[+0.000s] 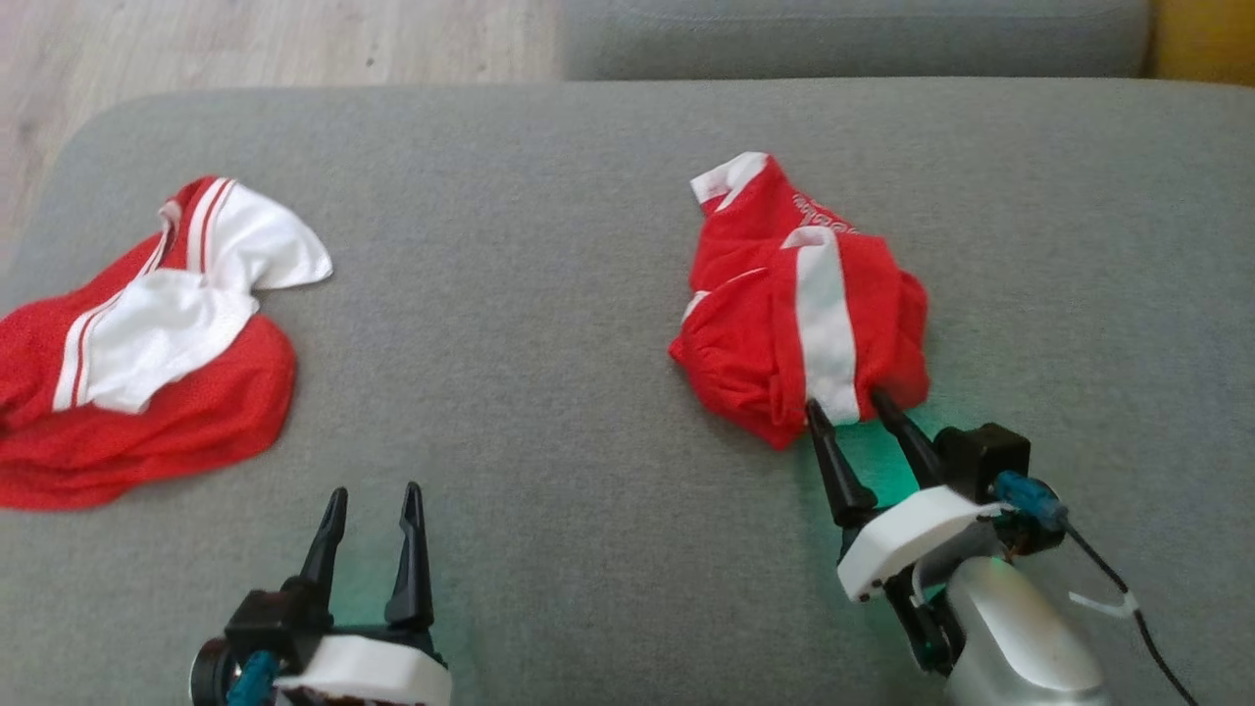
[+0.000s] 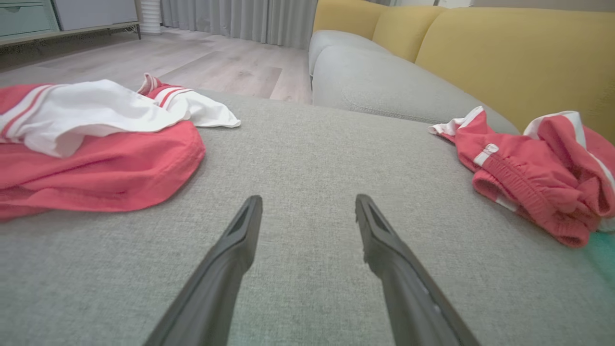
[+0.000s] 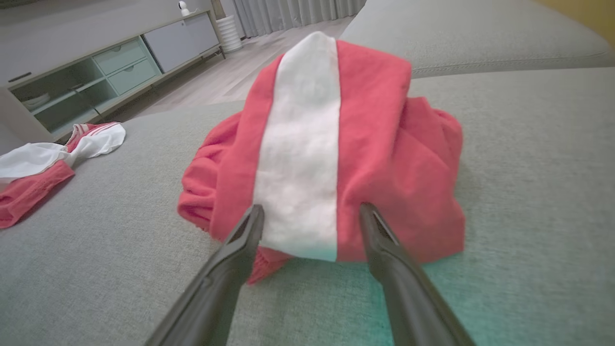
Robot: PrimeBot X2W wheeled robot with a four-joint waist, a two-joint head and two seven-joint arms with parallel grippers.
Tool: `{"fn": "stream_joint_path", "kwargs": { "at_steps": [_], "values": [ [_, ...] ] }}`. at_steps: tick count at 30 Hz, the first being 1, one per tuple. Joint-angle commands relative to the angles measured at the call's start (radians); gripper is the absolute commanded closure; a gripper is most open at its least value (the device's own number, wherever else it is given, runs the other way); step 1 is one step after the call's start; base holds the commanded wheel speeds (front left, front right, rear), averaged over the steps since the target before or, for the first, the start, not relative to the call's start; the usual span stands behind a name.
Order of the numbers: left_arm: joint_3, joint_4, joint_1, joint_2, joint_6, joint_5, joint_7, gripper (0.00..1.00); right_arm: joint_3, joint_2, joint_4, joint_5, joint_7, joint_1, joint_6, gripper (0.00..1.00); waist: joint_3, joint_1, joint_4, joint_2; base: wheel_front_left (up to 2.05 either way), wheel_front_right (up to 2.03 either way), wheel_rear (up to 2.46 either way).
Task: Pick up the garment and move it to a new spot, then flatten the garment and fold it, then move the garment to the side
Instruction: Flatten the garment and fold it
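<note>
Red garment [image 1: 799, 304] with a broad white stripe, bunched up on the right half of the grey cushion [image 1: 549, 294]; right gripper [image 1: 845, 400] spread wide at its near edge, gripping nothing; left gripper [image 1: 376, 490] likewise wide and empty, low over the cushion's near side

A home living room: a grey fabric sofa seat [image 1: 608, 294] with yellow back cushions [image 2: 504, 53], pale wood-plank floor [image 2: 216, 67], long grey curtains [image 2: 240, 19], and a low cabinet with drawers [image 3: 110, 62].

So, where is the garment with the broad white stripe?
The garment lies right of centre in the head view, on the grey cushion, at the right end effector.
</note>
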Motion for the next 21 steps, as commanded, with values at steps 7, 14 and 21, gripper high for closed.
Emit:
{"fn": "stream_joint_path", "kwargs": {
  "at_steps": [7,14,21],
  "values": [
    [0.022,-0.022,-0.045,0.001,0.007,-0.009,-0.008,0.0,0.008,0.005,0.005,0.004,-0.004,-0.046,0.003,0.0,0.039,-0.0001,0.039,0.0,0.0,0.0,0.0],
    [0.009,-0.028,-0.058,0.001,0.011,-0.017,-0.008,0.0,0.005,0.005,0.01,0.015,-0.004,-0.056,0.003,1.0,0.048,-0.0001,0.045,0.0,0.0,0.0,0.0],
    [0.019,-0.019,-0.051,0.001,0.012,-0.019,-0.008,0.0,-0.063,0.005,-0.064,0.017,-0.004,-0.03,0.003,1.0,0.018,-0.0001,0.029,0.0,0.0,0.0,0.0]
  ]
}}
